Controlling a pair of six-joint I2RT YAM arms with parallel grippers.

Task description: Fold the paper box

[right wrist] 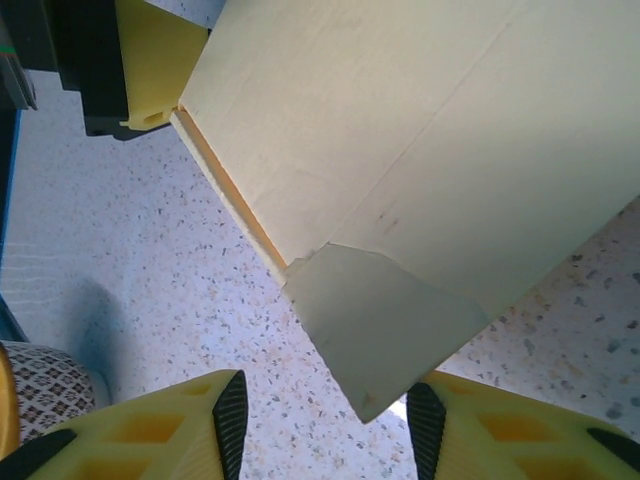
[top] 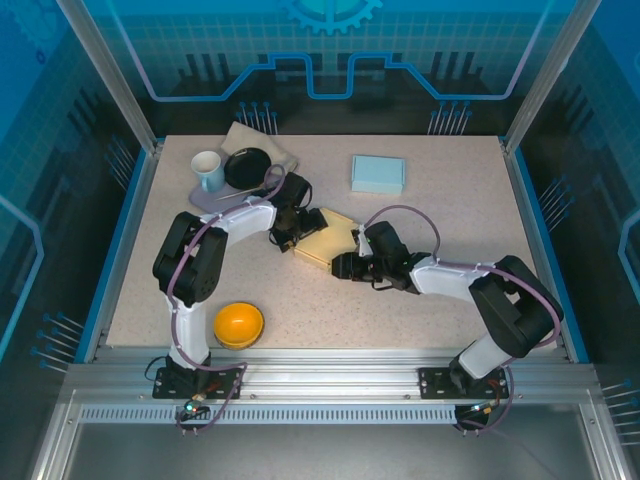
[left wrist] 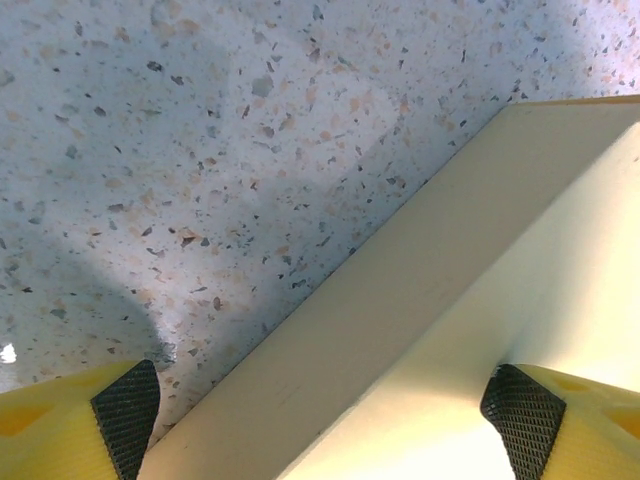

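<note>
Paper box (top: 325, 238), smooth pale-yellow card, flap (right wrist: 385, 320) between half-parted right end effector (right wrist: 325, 425), left end effector (left wrist: 320, 410) wide astride edge

The paper box (right wrist: 420, 130) is smooth, matt cream card. The table (left wrist: 200, 150) looks like speckled stone (faintly sheeny). The right gripper (right wrist: 320, 410) has yellow plastic fingers (right wrist: 520, 430) with black cross-hatched pads (right wrist: 230, 420). At seven o'clock, the orange bowl (top: 239, 323) looks glossy.

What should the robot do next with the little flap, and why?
Probably close the right gripper on the flap: its tip lies between the fingers, which stand apart and do not pinch it yet. The left gripper is open over the box edge, so nothing holds the flap.
</note>
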